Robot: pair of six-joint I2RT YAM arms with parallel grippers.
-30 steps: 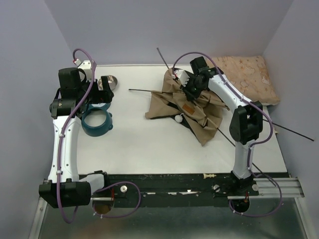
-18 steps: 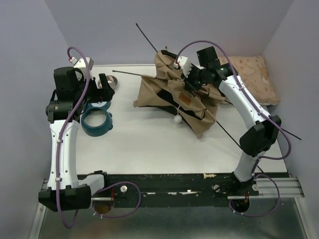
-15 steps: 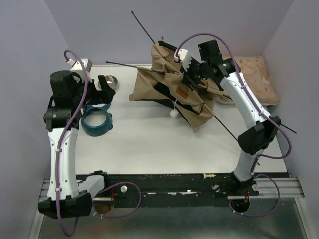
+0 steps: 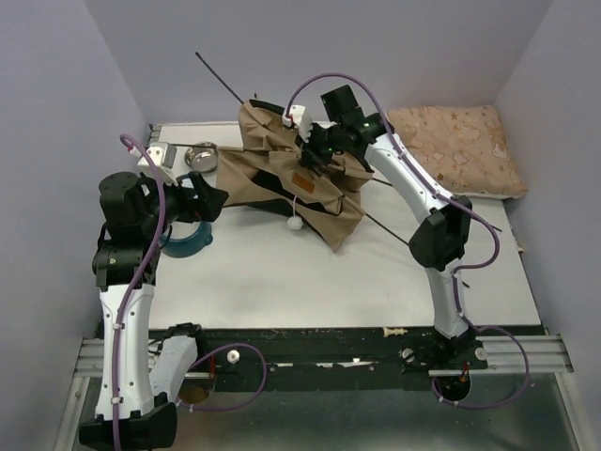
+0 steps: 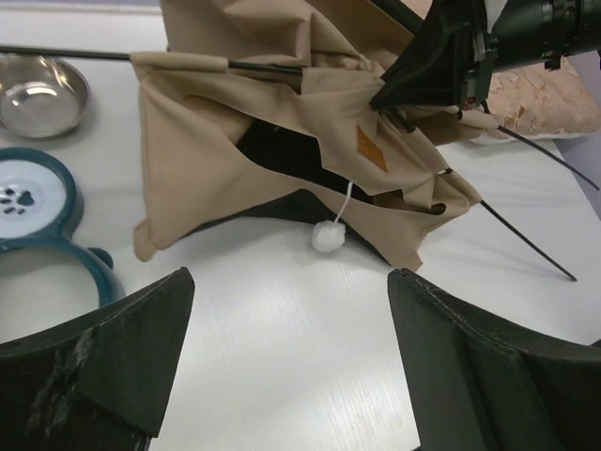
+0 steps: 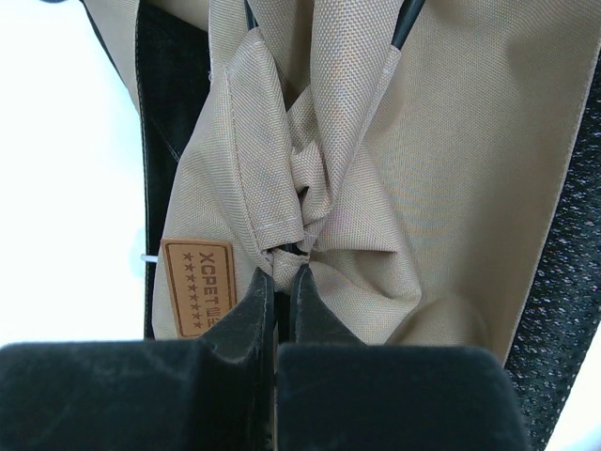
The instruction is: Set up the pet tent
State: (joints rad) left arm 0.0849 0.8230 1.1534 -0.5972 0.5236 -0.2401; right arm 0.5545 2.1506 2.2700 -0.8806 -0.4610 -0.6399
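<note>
Tan fabric pet tent [image 4: 272, 174] with thin black flexible poles is seen collapsed and crumpled at the far middle of the white table [image 4: 282, 282], its cloth bunched upward rather than spread open. A gathered fold near the top of the tent is clamped by the right gripper [image 6: 280, 277], whose fingers are pressed together on the fabric. Just beside that grip, a small orange-brown label patch [image 6: 195, 287] is sewn to the cloth. A white pom-pom ball [image 5: 327, 236] is hung on a thin string below the label, close to the table surface. One black pole [image 4: 221, 75] is pointed up toward the far left, and another is angled out to the right across the table. The left gripper [image 5: 289, 277] is held above the table near the tent's left side, its fingers spread wide apart with nothing between them. A round steel bowl [image 5: 39, 94] and a teal bowl stand [image 5: 38, 202] are placed to the tent's left. A pink patterned cushion [image 4: 455, 146] is laid in the far right corner.
</note>
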